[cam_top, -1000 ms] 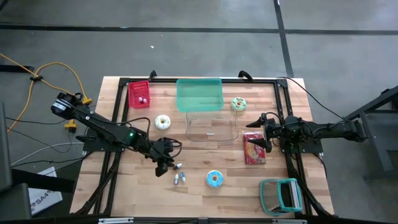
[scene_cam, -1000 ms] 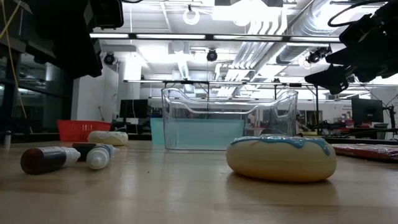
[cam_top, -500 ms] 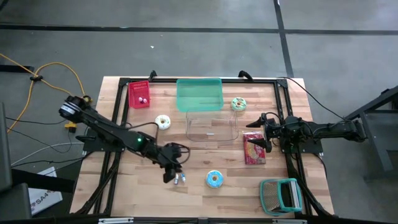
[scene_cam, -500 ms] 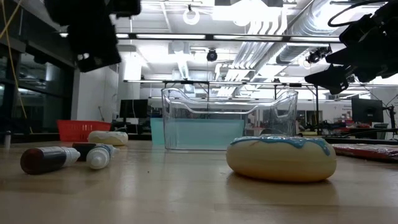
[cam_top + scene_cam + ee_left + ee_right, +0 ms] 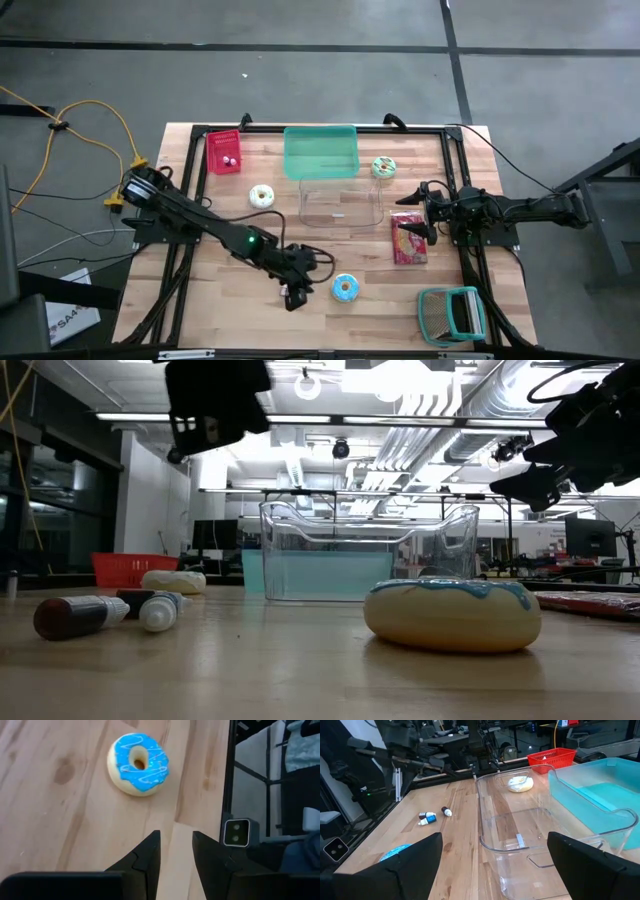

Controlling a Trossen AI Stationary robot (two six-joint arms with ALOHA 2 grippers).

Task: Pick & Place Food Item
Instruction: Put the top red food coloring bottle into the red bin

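Two arms are in view. Left gripper [image 5: 296, 292] has travelled from the small bottles toward the blue donut [image 5: 345, 288], now near at 3 o'clock; jaws slightly parted, empty. Right gripper [image 5: 428, 212] waits fully open. Grasp approach is imminent.

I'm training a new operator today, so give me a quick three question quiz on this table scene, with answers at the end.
1. True or false: the blue-iced donut already lies inside the clear container.
2. Which end effector is nearer that donut: A) left B) right?
3. Fill in: the small basket at the table's far left corner is ____ in colour.

Key: 1 false, it lies on the bare wood near the front edge. 2 A, the left one hangs just beside it, fingers slightly apart with nothing between them. 3 red.
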